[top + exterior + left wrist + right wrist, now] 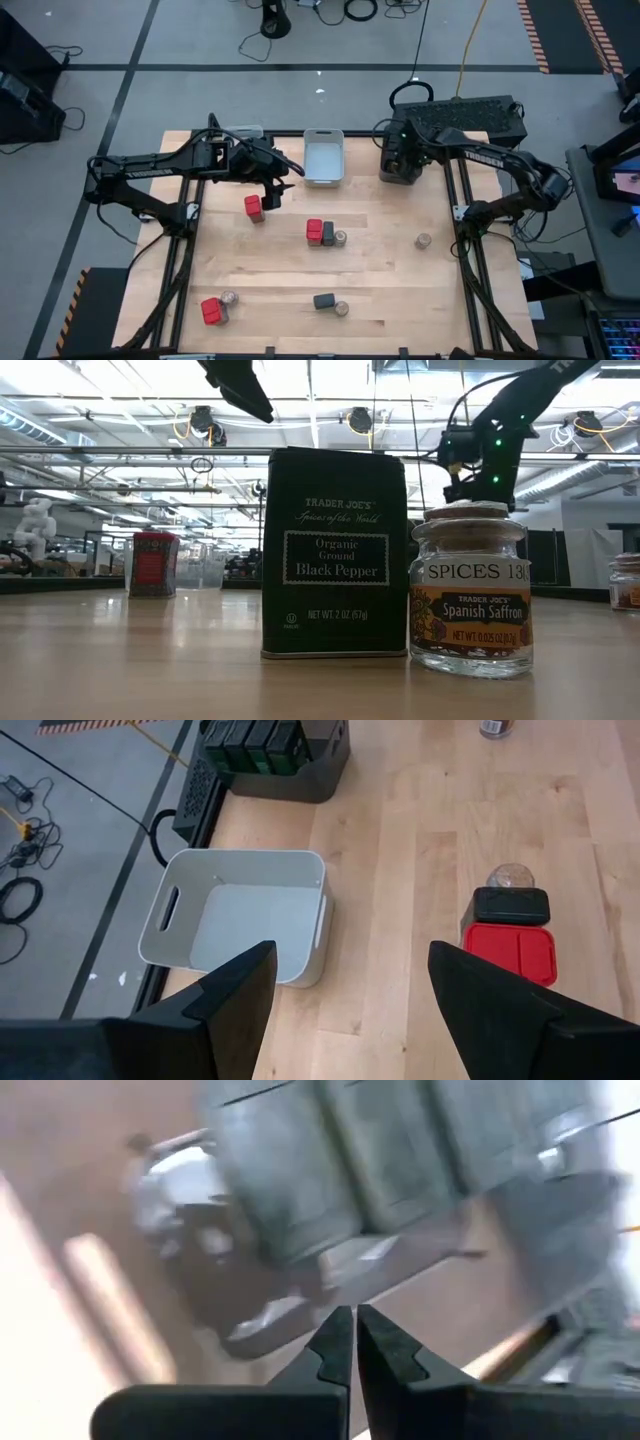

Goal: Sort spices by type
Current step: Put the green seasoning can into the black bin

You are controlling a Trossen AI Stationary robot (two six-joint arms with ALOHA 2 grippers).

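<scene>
The spices stand on the wooden table: a red box [253, 207] at the left, a red box [314, 231], a dark grey box [328, 233] and a round jar [341, 238] side by side at the middle, and a lone jar [424, 241] at the right. Near the front edge stand a red box [211, 311] with a jar [229, 298], and a dark grey box [323, 300] with a jar [342, 309]. My left gripper [283, 190] hangs open and empty above the table, between the far-left red box and the white bin [240, 915]. My right gripper [352, 1330] is shut and empty over the dark bin [400, 160].
The white bin [323, 157] stands at the far middle, the dark bin right of it, and a third bin [240, 133] lies partly under the left arm. A black box [460, 115] sits behind the far right edge. In the low view a black pepper tin [335, 555] and saffron jar [470, 590] stand close.
</scene>
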